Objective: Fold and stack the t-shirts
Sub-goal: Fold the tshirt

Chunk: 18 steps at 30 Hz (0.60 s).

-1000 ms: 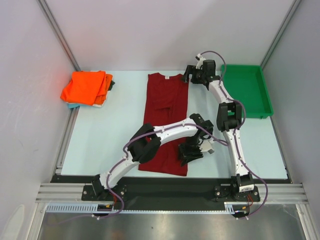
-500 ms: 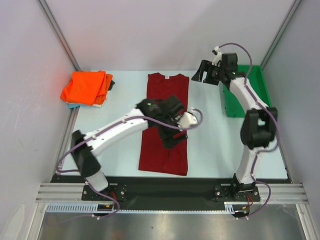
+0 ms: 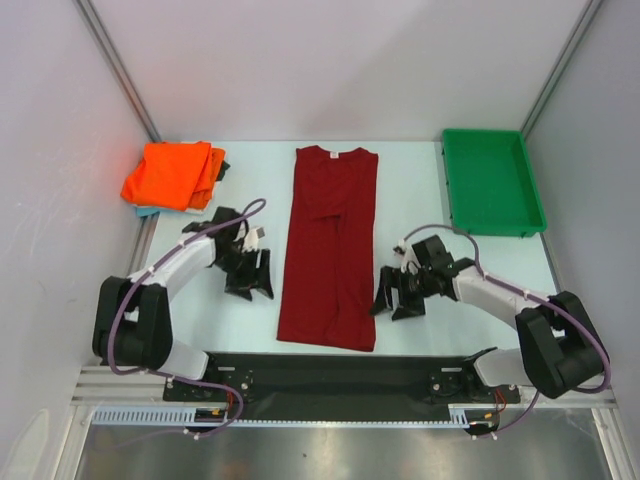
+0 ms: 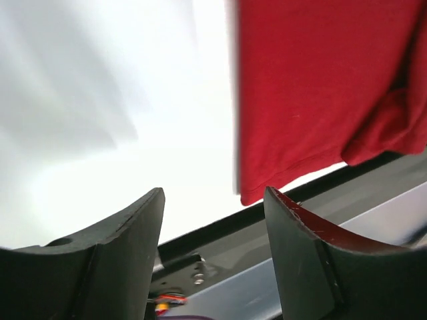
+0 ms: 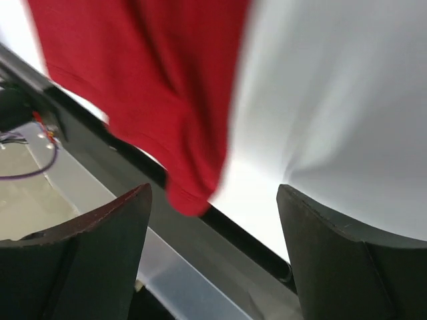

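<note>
Left gripper (image 3: 250,278) and right gripper (image 3: 396,297) were held open, empty, low over the desk (image 3: 490,255). The maroon t-shirt (image 3: 330,250) was laid flat between them, just beside each. Light, limp, slack cloth was judged; its near hem corners were best pinched.

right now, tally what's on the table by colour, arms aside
maroon t-shirt: 1
orange t-shirt: 1
teal-blue cloth edge under the orange: 1
dark cloth edge beside the orange: 1
green tray: 1
total: 5
</note>
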Motion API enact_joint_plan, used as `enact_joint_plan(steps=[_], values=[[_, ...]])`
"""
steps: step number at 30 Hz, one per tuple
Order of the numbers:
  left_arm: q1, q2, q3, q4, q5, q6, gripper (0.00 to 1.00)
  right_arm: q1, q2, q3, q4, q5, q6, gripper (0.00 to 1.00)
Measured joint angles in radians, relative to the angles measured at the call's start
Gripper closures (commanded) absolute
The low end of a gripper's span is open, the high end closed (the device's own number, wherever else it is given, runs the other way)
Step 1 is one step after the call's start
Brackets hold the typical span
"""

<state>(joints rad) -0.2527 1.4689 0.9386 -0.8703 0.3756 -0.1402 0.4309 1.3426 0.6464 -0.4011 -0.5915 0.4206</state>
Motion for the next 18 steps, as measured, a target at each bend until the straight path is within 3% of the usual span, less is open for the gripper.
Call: enact_joint_plan(steps=[3, 10, 11, 18], values=[[0.063, -0.045, -0.111, 0.047, 0.026, -0.063, 0.34, 0.004, -0.019, -0.086, -0.007, 0.002, 0.026, 0.19], [0.059, -0.085, -0.28, 0.188, 0.101, -0.19, 0.39, 0.057, -0.002, -0.094, 0.031, -0.009, 0.087, 0.29], [0.059, -0.085, -0.291, 0.196, 0.105, -0.2, 0.4, 0.065, 0.008, -0.094, 0.038, -0.012, 0.096, 0.33], [0.05, -0.062, -0.311, 0.254, 0.137, -0.237, 0.53, 0.138, 0.047, -0.094, 0.085, -0.024, 0.14, 0.39]])
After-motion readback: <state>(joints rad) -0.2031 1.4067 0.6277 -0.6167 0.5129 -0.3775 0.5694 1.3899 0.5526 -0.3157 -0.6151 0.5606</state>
